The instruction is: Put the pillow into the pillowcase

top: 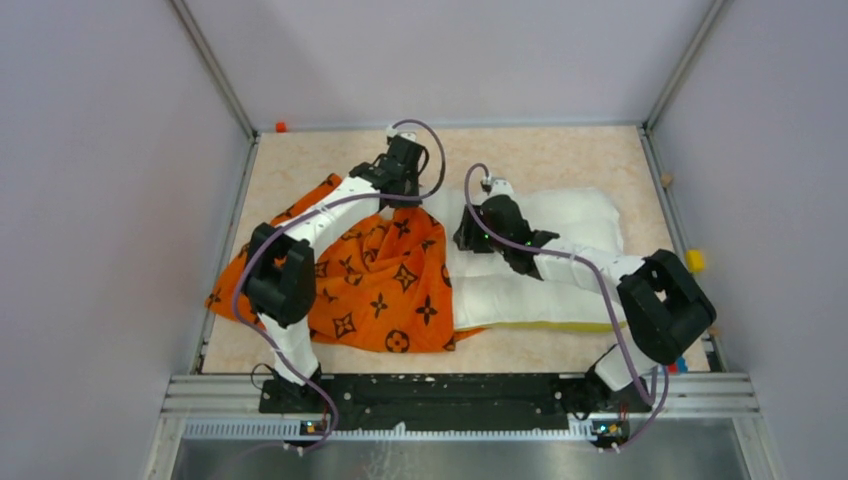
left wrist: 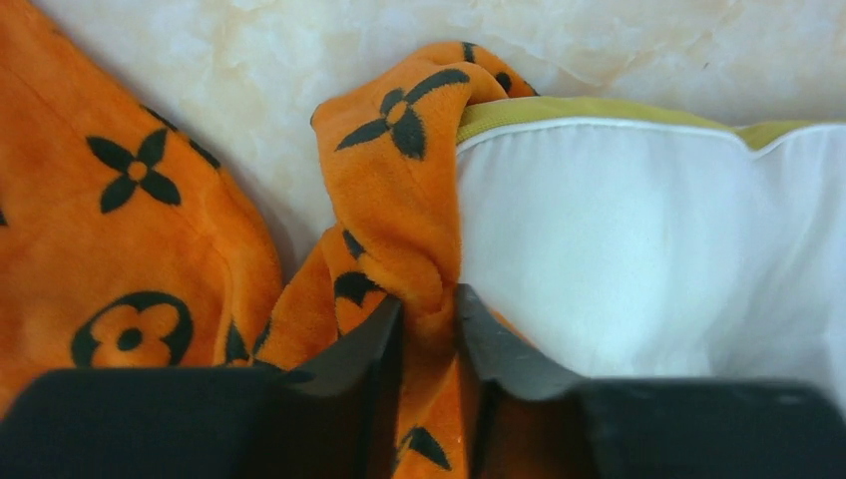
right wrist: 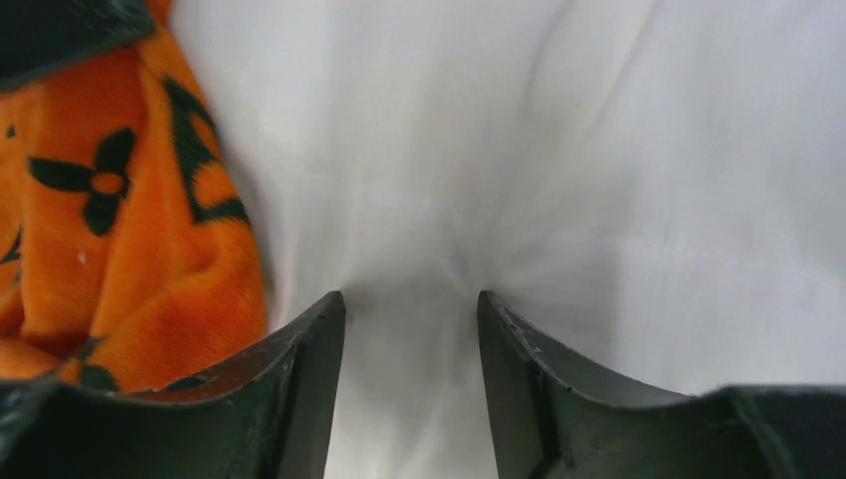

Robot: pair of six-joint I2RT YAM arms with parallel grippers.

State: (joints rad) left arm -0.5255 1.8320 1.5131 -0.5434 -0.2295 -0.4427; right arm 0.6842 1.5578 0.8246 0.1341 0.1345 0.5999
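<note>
**Orange cloth caught at the pillow's corner as two arms work the opening**

Orange plush is pinched between the jaws of the left gripper (left wrist: 429, 296), low in the middle of the left wrist view. A twisted fold of the pillowcase (left wrist: 399, 200) runs up from the jaws and hooks over the corner of the pillow (left wrist: 638, 239), where the yellow trim (left wrist: 599, 112) shows. In the right wrist view, the right gripper (right wrist: 409, 296) is pressed into the white cover. Its jaws are parted over a pucker of the pillow, and creases fan out from the gap between them. More orange fabric lies at the left of that frame.

From above, the pillowcase sprawls over the centre-left of the marbled table (top: 540, 150). The pillow lies across the centre and right, and only its left end is tucked under the orange cloth. Most of it is bare, so the job looks to be at an early stage.

The main risk appears to be the narrow hold on the pillowcase. It is a twisted strand rather than a spread hem, and it could slip from the jaws, or pull off the corner, if the pillow is pushed hard toward the left. The right gripper seems to press only on the cover, so it could stretch the fabric instead of moving the filling. That would bunch the pillow against the mouth of the case rather than feed it inside.
</note>
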